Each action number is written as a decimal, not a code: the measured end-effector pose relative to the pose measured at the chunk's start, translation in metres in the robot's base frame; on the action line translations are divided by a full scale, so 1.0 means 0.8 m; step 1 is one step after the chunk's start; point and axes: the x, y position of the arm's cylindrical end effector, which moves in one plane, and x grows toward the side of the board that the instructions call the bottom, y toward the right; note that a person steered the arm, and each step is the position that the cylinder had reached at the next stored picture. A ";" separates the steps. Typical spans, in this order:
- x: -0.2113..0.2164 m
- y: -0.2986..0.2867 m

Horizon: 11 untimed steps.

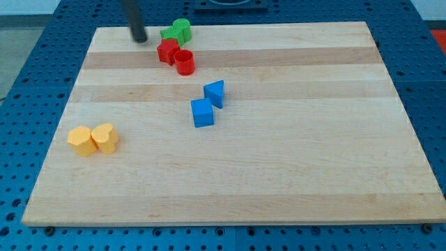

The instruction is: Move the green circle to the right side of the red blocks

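1. At the view's top left of the bench [279,181], my tip [141,38] rests on the wood, left of the green and red cluster and apart from every block.
2. There are no fingers on this rig, only the rod, so nothing is held or clamped; the tip can only push.
3. The green circle [182,28] sits near the bench's top edge, touching or just beside a second green block [169,35] on its left whose shape I cannot make out.
4. Just below them lie the red blocks: a red star-like block [167,51] and a red cylinder [185,62], close together, the star near the greens.
5. Well apart, toward the middle, are a blue triangle [216,93] and a blue cube [202,112]; at the view's left, two yellow blocks [93,139] sit side by side.
6. I judge the step in hand to be the approach: the circle is above the reds, not yet on their right.
7. The next move calls for getting behind the circle on its upper left, which the other green block crowds, then pushing it rightward and down past the red cylinder.
8. The risk is dragging the second green block or the red star along.
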 end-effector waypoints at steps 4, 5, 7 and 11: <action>0.064 0.155; 0.107 0.154; 0.082 0.284; 0.082 0.380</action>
